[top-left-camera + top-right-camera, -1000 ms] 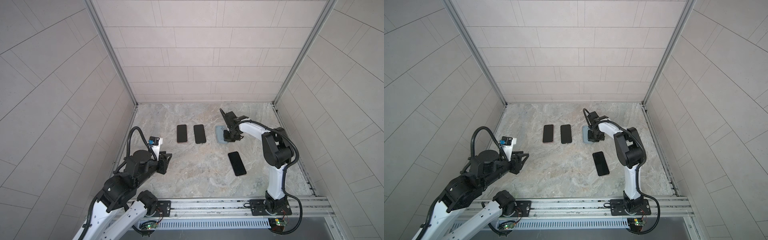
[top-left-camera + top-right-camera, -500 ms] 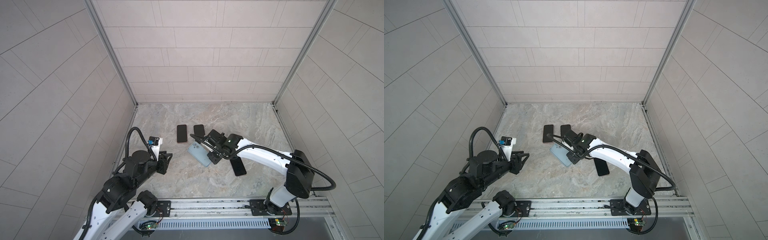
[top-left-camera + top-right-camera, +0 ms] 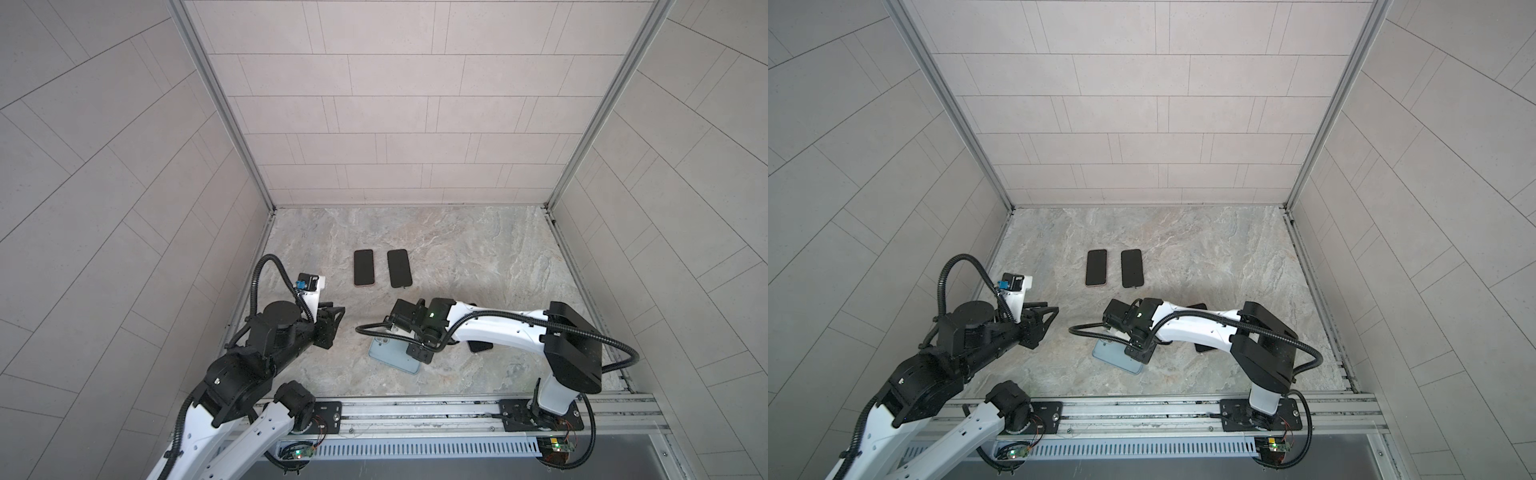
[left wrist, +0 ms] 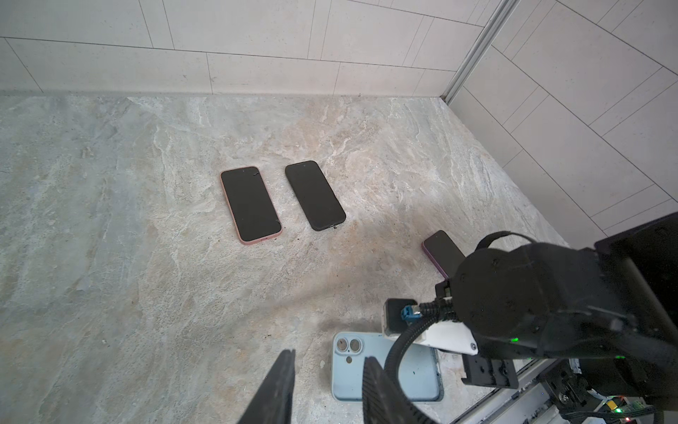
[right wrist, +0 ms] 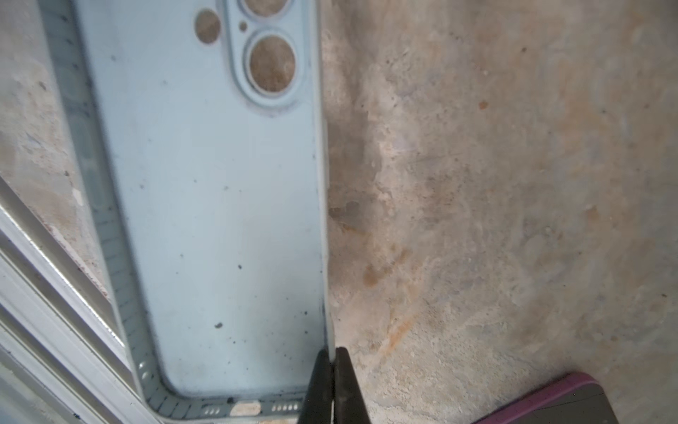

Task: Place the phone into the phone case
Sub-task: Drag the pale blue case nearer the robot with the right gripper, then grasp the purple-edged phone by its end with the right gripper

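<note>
**Case.** Light-blue soft phone case (image 3: 392, 355), empty, inner side up. The marbled grey-beige surface (image 3: 478, 249) shows through its camera cut-outs. In both top views it sits at about 6 o'clock of the surface centre, close to the front rail (image 3: 415, 409). Cannot tell whether it lies flat or is slightly raised.

**Right hand** (image 5: 333, 352). Clenched on the case's thin side wall near the charging-port corner, a pinch on the lip only.

**Phones.**
- Purple-edged phone (image 4: 442, 249): screen up, at 3 o'clock of the case, partly under the right forearm (image 3: 498, 328).
- Pink-edged phone (image 4: 251, 203) and black phone (image 4: 314, 194): side by side at 12 o'clock, well apart from the case.
- Cannot tell which one fits. The purple one is nearest.

**Left hand** (image 4: 330, 356). Released, empty, hovering at 9 o'clock of the case.

**Step in hand (my reading).** Positioning the case. To do it well:
- Set it flat, open side up, clear of the rail.
- Avoid twisting the soft wall.
- Leave room at 9 and 3 o'clock for both hands to seat a phone.
</note>
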`<state>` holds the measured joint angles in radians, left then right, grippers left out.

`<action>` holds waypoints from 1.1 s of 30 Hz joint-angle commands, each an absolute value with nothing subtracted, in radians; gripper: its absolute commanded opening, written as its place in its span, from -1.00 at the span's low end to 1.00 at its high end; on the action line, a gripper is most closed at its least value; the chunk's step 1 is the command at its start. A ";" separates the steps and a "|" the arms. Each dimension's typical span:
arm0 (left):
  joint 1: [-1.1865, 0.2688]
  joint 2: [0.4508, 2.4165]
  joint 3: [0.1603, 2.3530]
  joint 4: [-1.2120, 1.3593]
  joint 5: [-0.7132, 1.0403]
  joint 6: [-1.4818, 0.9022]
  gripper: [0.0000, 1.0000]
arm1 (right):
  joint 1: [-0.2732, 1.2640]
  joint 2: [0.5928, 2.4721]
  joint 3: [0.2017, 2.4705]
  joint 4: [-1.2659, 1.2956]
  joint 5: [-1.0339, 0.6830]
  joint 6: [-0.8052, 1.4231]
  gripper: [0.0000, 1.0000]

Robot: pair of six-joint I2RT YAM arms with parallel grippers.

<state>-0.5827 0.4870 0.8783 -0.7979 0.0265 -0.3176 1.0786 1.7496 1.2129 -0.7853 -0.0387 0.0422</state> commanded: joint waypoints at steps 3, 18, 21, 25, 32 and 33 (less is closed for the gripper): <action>-0.575 0.474 0.870 -0.787 0.026 -0.320 -0.28 | 1.080 1.771 1.252 -0.815 0.029 0.005 -1.00; -0.575 0.474 0.870 -0.785 0.032 -0.319 -0.28 | 0.752 1.405 1.009 -0.721 0.110 0.370 0.99; -0.575 0.471 0.870 -0.785 0.031 -0.319 -0.28 | 0.540 1.344 0.885 -0.712 -0.028 0.471 0.99; -0.575 0.466 0.868 -0.782 0.028 -0.319 -0.28 | 0.399 1.337 0.762 -0.685 -0.164 0.514 0.99; -0.575 0.479 0.869 -0.782 0.032 -0.319 -0.28 | 0.400 1.368 0.670 -0.617 -0.202 0.520 0.99; -0.575 0.479 0.868 -0.781 0.032 -0.319 -0.28 | 0.400 1.372 0.663 -0.607 -0.209 0.523 0.99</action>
<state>-0.5827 0.4778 0.8757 -0.7975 0.0307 -0.3176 0.3985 1.3563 0.6785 -0.6476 -0.1669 0.4919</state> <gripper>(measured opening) 0.360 0.995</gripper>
